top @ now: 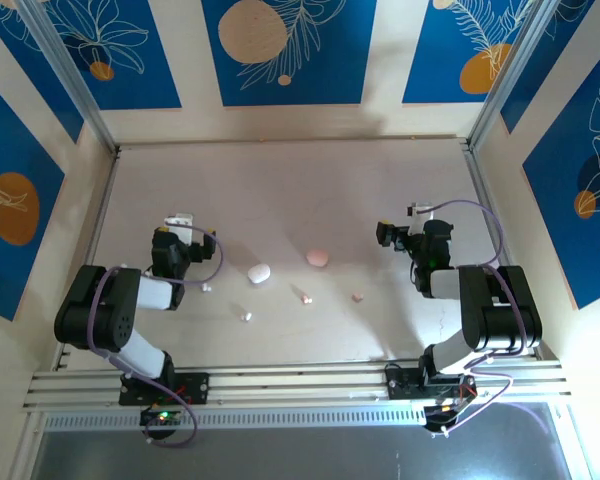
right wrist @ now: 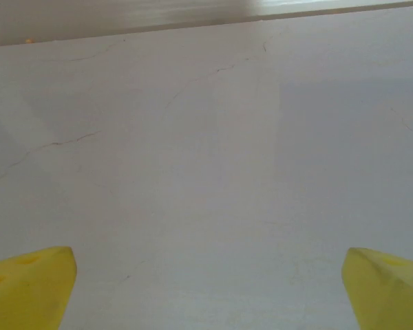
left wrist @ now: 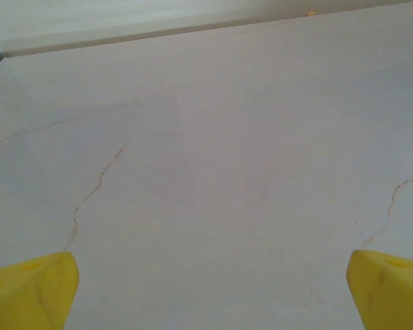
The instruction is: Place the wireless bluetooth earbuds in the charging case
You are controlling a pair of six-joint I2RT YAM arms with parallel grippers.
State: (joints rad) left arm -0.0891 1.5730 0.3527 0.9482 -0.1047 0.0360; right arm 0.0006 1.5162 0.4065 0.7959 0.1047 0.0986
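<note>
A white charging case (top: 259, 273) and a pale pink charging case (top: 318, 258) lie mid-table between the arms. Two tiny white earbuds (top: 246, 316) (top: 207, 288) lie near the white case. Two pale pink earbuds (top: 303, 296) (top: 357, 297) lie in front of the pink case. My left gripper (top: 180, 221) (left wrist: 210, 278) is left of the white case and open, its yellow fingertips (left wrist: 34, 289) wide apart over bare table. To the right of the pink case, my right gripper (top: 418, 211) (right wrist: 208, 278) is open too, fingertips (right wrist: 382, 285) spread with nothing between them.
The pale table (top: 300, 190) is ringed by a low rim, with an aluminium rail (top: 300, 380) along the near edge. Blue patterned panels stand behind and at both sides. Both arms are reaching forward over the table.
</note>
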